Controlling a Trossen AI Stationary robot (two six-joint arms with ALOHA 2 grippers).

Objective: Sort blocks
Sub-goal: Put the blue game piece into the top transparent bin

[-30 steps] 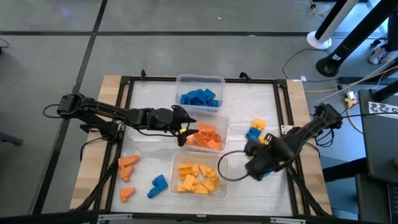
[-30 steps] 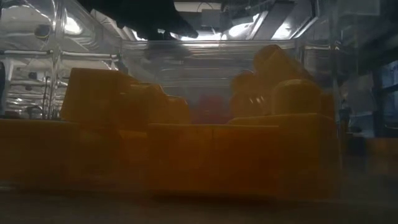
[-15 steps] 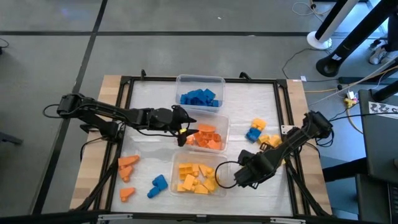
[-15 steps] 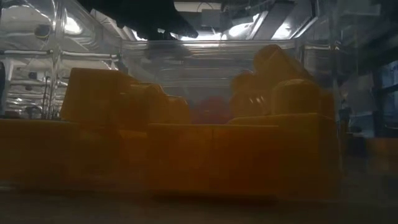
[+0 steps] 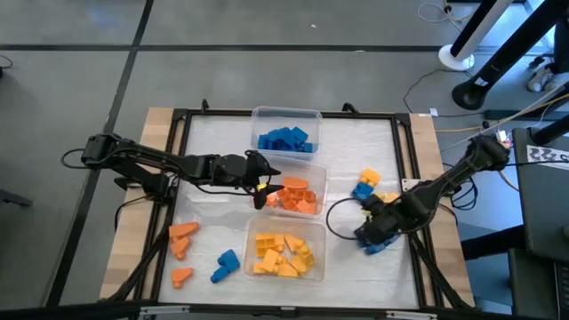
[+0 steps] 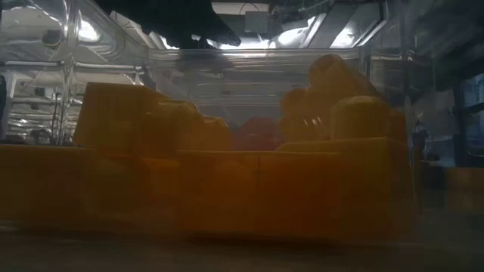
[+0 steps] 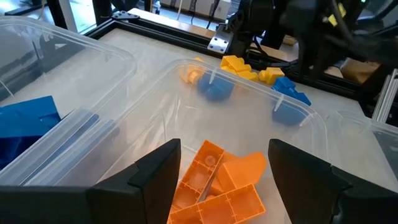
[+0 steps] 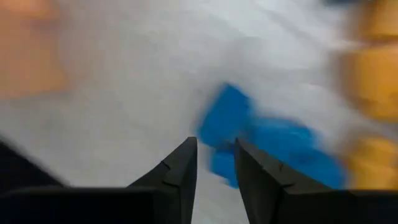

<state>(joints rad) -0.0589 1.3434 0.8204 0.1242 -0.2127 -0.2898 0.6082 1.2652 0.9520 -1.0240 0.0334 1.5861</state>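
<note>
Three tubs [image 5: 286, 114] already hold sorted blocks [image 5: 284, 140] — blue, orange, yellow. Strays remain near both side edges of the bench [image 5: 206, 156]. Left end effector [image 5: 264, 188] hangs partly open, empty, over the orange tub; right end effector [image 5: 371, 233] — fingers narrowly parted, nothing held — sits by a blue stray [image 8: 261, 140].

A wooden table [image 5: 156, 142] is being framed by black rails [image 5: 284, 115] and is covered by a white sheet [image 5: 356, 151]. It is surrounded by grey floor [image 5: 267, 71] crossed by dark seams. Cables [image 5: 427, 80] are lying at the far right.
</note>
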